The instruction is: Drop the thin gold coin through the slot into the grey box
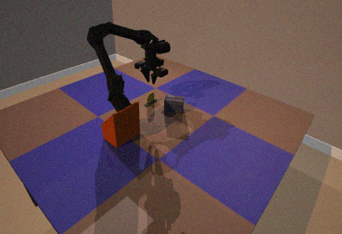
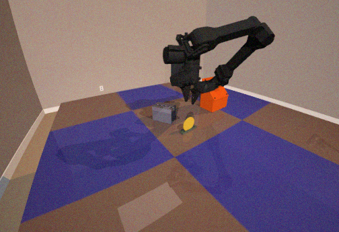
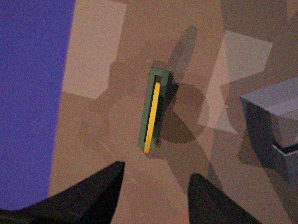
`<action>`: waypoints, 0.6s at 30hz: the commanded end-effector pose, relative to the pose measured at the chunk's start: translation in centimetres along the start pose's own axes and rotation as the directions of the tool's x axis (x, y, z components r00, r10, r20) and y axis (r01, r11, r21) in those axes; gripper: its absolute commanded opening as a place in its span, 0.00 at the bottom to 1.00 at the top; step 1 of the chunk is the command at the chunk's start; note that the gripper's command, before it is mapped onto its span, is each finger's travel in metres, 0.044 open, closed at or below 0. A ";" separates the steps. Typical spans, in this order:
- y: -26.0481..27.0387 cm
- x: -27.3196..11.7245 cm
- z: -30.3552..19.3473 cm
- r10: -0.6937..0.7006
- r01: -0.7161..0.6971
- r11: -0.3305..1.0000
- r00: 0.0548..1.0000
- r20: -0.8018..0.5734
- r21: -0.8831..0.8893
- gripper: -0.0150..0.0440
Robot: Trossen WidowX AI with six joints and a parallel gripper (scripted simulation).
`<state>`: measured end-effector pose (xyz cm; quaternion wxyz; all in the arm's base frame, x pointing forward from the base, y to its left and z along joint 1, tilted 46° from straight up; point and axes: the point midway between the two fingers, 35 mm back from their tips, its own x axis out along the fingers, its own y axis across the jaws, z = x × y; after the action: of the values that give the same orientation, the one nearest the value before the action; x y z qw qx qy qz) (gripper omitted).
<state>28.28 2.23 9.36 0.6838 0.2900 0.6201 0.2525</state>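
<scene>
The gold coin (image 1: 150, 98) (image 2: 189, 124) (image 3: 153, 116) stands on edge in the dark-green holder (image 1: 147, 104) (image 2: 183, 132) (image 3: 147, 112). In the wrist view both run nearly up and down, leaning slightly right at the top. My gripper (image 1: 151, 82) (image 2: 190, 101) (image 3: 156, 175) points down above the coin and holder, its fingers partly apart with nothing between them. In the wrist view the coin's near end lies just beyond the gap between the fingertips. The closed grey box (image 1: 174, 106) (image 2: 163, 114) (image 3: 262, 131) stands beside the holder; only part of its slot shows in the wrist view.
A large orange block (image 1: 127, 127) (image 2: 213, 101) stands close to the arm's base. The grey box is at the right edge of the wrist view, to the right of the holder. Shadows of the arm fall on the blue and brown checkered surface.
</scene>
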 end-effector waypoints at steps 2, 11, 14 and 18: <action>0.5 3.1 0.3 0.011 -0.011 1.000 1.000 -0.006 0.010 0.53; 0.6 4.8 0.1 0.012 -0.011 1.000 1.000 -0.006 0.010 0.53; 0.6 4.9 0.1 0.012 -0.012 1.000 1.000 -0.006 0.010 0.53; 0.6 5.3 0.2 0.011 -0.011 1.000 1.000 -0.006 0.009 0.53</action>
<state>29.07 5.95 6.50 0.6819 0.2927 0.6202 0.2545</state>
